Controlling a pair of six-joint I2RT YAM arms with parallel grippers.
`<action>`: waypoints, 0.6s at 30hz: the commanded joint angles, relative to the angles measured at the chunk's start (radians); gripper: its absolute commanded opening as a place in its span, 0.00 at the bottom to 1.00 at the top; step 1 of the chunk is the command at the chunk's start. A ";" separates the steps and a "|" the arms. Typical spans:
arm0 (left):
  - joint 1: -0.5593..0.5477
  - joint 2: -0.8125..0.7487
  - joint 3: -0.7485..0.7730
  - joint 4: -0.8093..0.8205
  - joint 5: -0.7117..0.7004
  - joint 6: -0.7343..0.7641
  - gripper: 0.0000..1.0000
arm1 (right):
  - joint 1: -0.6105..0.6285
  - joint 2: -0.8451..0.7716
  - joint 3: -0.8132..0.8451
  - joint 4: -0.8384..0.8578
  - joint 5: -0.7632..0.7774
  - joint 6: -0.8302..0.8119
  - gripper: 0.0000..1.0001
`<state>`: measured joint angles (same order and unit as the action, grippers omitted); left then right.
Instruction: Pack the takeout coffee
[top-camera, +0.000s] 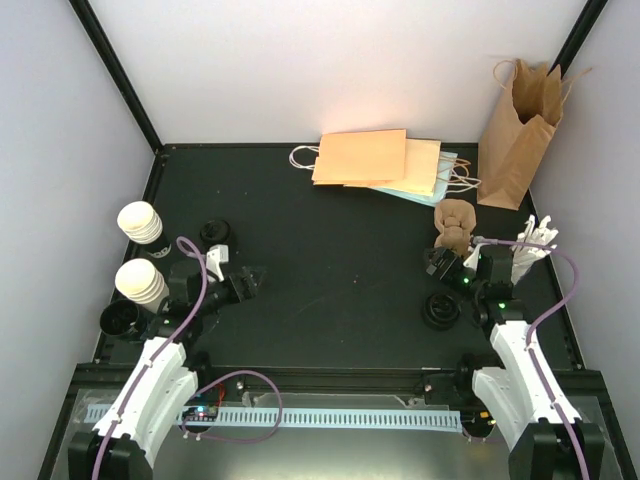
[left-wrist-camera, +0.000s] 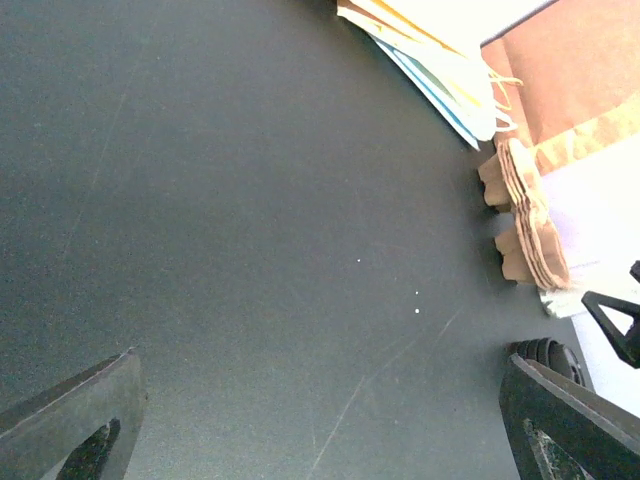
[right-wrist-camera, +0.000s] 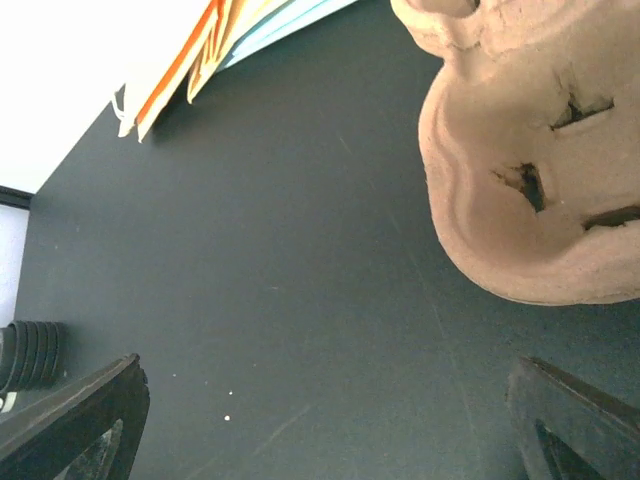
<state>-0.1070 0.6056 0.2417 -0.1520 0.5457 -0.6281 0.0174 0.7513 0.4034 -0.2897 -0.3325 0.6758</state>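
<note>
- black tabletop (top-camera: 330, 260), white walls (top-camera: 300, 60) around it.
- cream paper cups (top-camera: 140, 222) stand in two stacks at the left edge, beside the left arm.
- left gripper (top-camera: 248, 284) hangs over bare table, jaws spread wide, empty.
- right gripper (top-camera: 438, 262) is equally wide and empty, near the brown cup carriers (right-wrist-camera: 530, 170).
- flat paper bags (top-camera: 375, 160) lie at the back.

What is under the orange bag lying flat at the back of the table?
Under the orange bag lie a cream bag and a light blue bag, their right edges showing. Whether more bags sit between them is covered.
</note>
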 joint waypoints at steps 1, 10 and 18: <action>-0.004 0.016 0.004 0.051 0.045 0.049 0.99 | 0.004 0.026 0.041 0.002 -0.003 -0.022 1.00; -0.004 0.051 0.042 0.059 -0.013 0.154 0.99 | 0.005 0.096 0.112 0.014 0.016 -0.055 1.00; -0.004 0.062 0.031 0.142 -0.139 0.159 0.99 | 0.006 0.251 0.202 0.086 -0.057 -0.075 1.00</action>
<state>-0.1070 0.6628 0.2520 -0.0917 0.4808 -0.5083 0.0174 0.9371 0.5484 -0.2649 -0.3412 0.6224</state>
